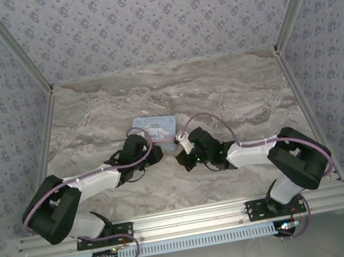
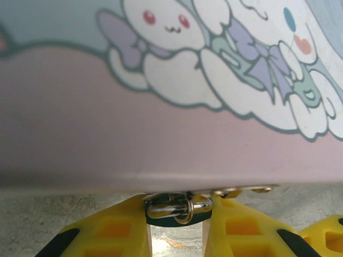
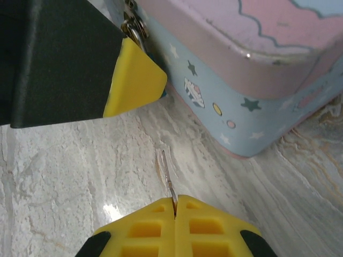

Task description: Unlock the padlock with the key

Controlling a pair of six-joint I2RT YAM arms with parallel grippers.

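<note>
The padlock (image 2: 177, 213), a small teal body with a shiny metal shackle and ring, hangs at the front edge of the cartoon tin box (image 2: 171, 107). My left gripper (image 2: 177, 219) is shut on it, one yellow finger (image 2: 107, 230) pressed to each side. In the right wrist view the thin grey key (image 3: 167, 171) sticks out forward from my right gripper (image 3: 175, 202), whose pads are shut on its head. The key's tip points toward the left gripper's yellow finger (image 3: 134, 75) and stands apart from it. From above, both grippers, left (image 1: 156, 151) and right (image 1: 181, 155), meet just in front of the tin.
The light-blue and pink tin box (image 1: 154, 128) sits mid-table on the marble top (image 1: 232, 92); its corner (image 3: 241, 80) is just right of the key. Patterned walls close in the back and both sides.
</note>
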